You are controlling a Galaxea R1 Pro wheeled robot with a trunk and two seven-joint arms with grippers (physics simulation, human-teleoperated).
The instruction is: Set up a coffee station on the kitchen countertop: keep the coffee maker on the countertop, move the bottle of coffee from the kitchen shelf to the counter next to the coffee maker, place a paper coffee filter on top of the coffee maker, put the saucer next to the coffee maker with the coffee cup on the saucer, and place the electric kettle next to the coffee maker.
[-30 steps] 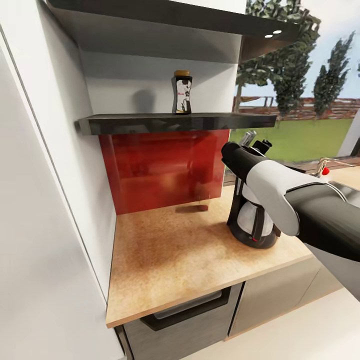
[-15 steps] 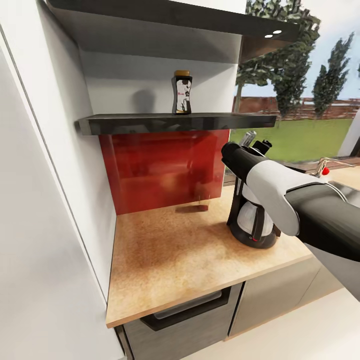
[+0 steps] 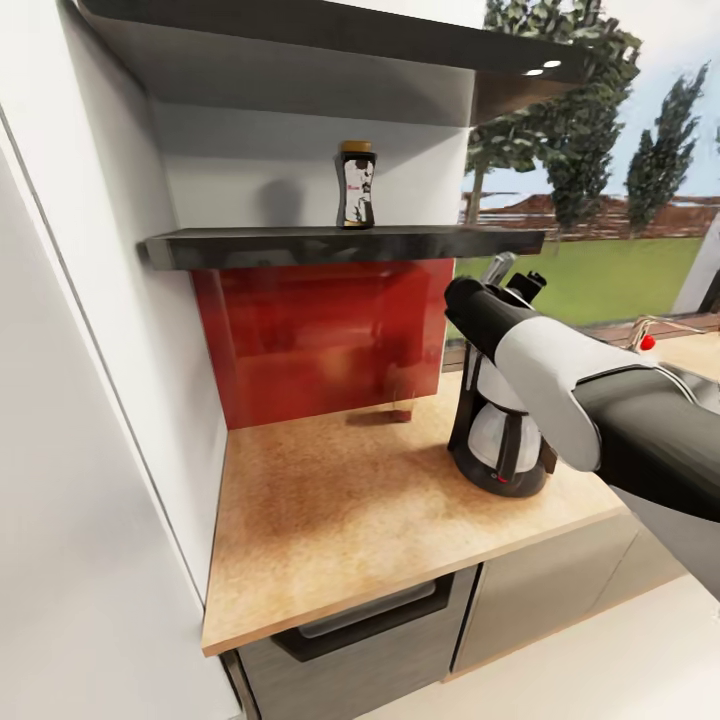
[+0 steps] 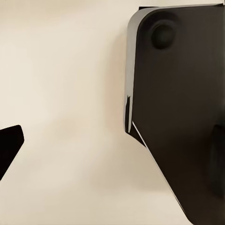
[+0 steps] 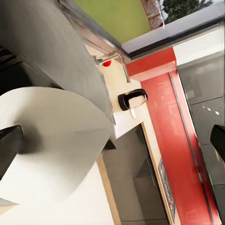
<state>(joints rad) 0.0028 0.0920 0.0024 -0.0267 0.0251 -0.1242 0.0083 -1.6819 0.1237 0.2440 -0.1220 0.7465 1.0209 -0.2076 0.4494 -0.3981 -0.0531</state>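
Bottle of coffee [image 3: 356, 185] upright on the shelf [image 3: 340, 245], above and left of the coffee maker [image 3: 497, 440]. Right arm [image 3: 590, 400] raised just in front of the coffee maker. Finger spread of the left gripper impossible to tell.

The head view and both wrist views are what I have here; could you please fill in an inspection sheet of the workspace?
Surface: speckled tan countertop, a small glass-like item in front of the red backsplash.
Job's things: bottle of coffee upright on the dark kitchen shelf; coffee maker on the countertop, partly behind the right arm. An electric kettle stands on a further counter.
Clutter: nothing seen.
Grippers: right gripper fingers wide apart, nothing between them; left cannot tell.
Cables: nothing seen.
Surroundings: window onto lawn and trees; faucet.
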